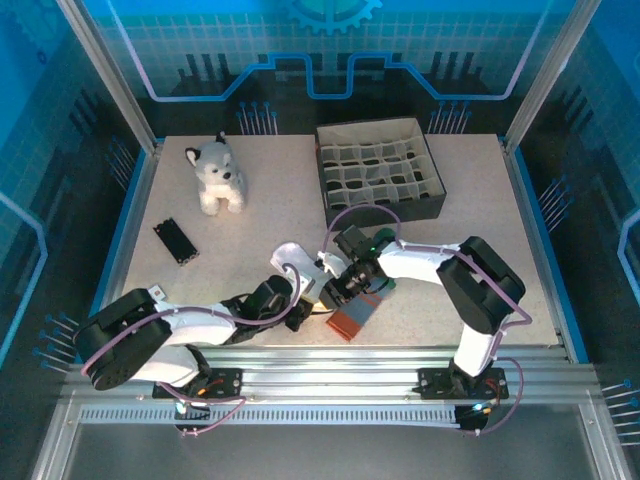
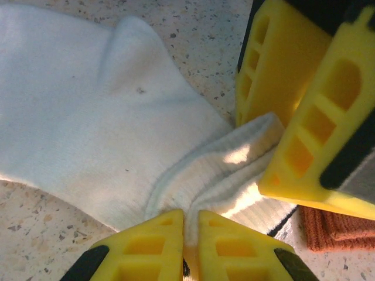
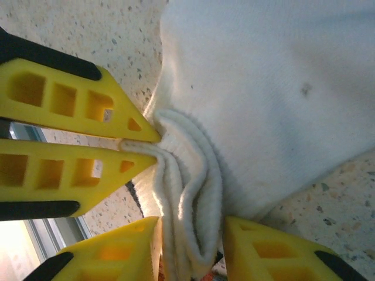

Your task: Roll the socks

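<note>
Nearest me, low in the overhead frame, both arms reach in toward the bottom centre of the table (image 1: 480,230). My left gripper (image 2: 190,222) has its yellow fingers pinched almost together on the ribbed cuff of the white sock (image 2: 88,117). That's a firm hold, with the cloth squeezed between the tips at the bottom edge of the left wrist frame.

The right gripper (image 3: 190,225) meets the same cuff from the other side. Its jaws stand a narrow way apart, and the bunched folds of the cuff lie in the gap, at the bottom of the right wrist frame. The two grippers sit just beside each other around that fold.

The rest of the white sock spreads flat on the speckled tabletop. Overhead it lies just up-left of the grippers, a little below centre. The grey-blue sock (image 1: 358,310) lies just down-right of them, with its orange-red end toward the bottom edge. That orange-red cloth also shows in the lower right corner of the left wrist frame, beside the white cuff.

Farther back there's a small black slotted piece (image 1: 175,241) at mid-left. Beyond it a husky toy (image 1: 218,178) sits upright at upper left, and a black divided box (image 1: 380,172) is at upper centre-right. All three are well apart from the socks.
</note>
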Robot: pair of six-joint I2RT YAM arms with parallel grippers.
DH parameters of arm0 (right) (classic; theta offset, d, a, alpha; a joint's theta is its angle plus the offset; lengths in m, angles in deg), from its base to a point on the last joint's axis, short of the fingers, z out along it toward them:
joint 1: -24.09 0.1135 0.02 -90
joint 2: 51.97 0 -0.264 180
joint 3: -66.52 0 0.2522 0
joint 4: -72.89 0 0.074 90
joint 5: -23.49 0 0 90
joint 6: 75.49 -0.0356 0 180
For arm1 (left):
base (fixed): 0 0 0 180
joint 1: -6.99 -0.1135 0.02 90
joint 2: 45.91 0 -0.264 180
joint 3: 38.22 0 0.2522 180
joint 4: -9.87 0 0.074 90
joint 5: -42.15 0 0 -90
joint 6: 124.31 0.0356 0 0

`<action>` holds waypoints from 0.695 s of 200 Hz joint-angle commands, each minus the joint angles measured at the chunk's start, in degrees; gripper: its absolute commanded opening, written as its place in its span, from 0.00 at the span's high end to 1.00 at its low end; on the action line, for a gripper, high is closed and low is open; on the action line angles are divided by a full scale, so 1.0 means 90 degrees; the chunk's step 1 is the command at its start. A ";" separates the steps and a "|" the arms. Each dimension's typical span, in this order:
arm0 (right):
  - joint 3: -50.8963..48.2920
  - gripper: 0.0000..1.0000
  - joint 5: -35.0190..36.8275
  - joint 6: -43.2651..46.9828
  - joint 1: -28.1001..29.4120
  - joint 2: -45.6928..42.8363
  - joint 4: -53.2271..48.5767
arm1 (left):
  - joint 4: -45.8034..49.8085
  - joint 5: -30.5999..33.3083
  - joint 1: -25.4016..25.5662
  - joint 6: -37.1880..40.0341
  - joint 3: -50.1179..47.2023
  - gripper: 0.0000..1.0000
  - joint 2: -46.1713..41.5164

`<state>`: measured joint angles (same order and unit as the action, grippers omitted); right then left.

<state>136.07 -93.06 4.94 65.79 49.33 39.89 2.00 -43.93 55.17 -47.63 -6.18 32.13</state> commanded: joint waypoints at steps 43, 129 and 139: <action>-0.1043 0.65 0.0390 -0.0003 0.0059 -0.1544 0.1131 | 0.0857 -0.0024 0.0017 -0.0397 0.0116 0.90 0.0454; -0.2779 0.70 0.1626 0.2544 0.0909 -0.2893 0.2984 | 0.1229 -0.0421 -0.0147 -0.0656 0.0322 0.90 0.0635; -0.3020 0.71 0.1824 0.3028 0.1128 -0.3018 0.3274 | 0.1333 -0.0440 -0.0217 -0.0705 0.0337 0.90 0.0567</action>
<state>112.94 -82.28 19.37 71.88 25.17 61.96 3.92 -46.16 54.32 -52.37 -1.85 36.37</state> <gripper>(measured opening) 0.304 0.103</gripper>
